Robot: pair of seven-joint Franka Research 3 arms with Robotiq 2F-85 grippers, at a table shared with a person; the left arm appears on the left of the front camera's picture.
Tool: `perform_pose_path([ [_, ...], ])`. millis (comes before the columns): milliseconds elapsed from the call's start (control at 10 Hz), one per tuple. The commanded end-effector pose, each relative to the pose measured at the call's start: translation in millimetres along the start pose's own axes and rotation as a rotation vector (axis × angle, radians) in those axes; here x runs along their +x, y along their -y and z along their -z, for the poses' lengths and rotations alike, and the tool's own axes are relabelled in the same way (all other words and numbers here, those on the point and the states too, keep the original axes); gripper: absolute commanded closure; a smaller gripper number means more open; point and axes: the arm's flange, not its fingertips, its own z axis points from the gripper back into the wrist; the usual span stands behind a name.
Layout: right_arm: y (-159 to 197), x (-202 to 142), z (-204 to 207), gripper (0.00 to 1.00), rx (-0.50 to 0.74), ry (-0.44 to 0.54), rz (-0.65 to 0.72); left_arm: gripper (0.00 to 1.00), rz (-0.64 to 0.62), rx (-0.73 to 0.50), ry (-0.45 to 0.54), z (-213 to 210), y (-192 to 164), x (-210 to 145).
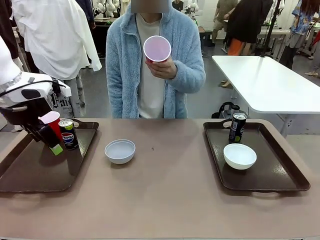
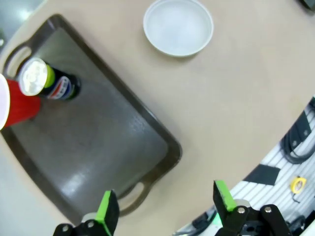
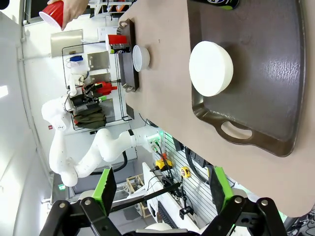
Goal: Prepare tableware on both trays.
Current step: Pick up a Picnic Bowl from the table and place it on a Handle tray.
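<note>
Left pincer (image 2: 165, 204): mine, fingers spread wide, empty, over the left tray (image 1: 30, 175).
Right pincer (image 3: 161, 184): fingers spread wide, empty, back from the right tray (image 1: 280, 175).
Hidden: my left pincer covers part of the near red cup (image 1: 51, 121).
Left tray: near red cup, Pepsi can (image 1: 68, 134) just beside it.
Right tray: black can (image 1: 237, 128), white bowl (image 1: 240, 156).
Surface (image 1: 170, 200): grey bowl (image 1: 120, 151) between the trays.
Person's hand (image 1: 162, 67): raised red cup (image 1: 157, 49).
Room: white table (image 1: 270, 82) behind.

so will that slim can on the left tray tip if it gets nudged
Probably: the can stands tall and narrow, so a push near its top would likely tip it rather than slide it. Once down, its round body could roll across the left tray. The red cup close beside it looks light and might get knocked too.
</note>
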Motion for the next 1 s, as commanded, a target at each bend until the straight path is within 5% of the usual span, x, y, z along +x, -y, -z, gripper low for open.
perform_pose_path([
  [0, -2, 0, 0, 0.0, -0.004, 0.004, 0.009, 0.0, -0.013, -0.043, 0.022, 14, -1, 0],
  [900, -2, 0, 0, 0.0, -0.004, 0.004, 0.009, 0.0, -0.13, 0.093, -0.008, 75, -13, 158],
])
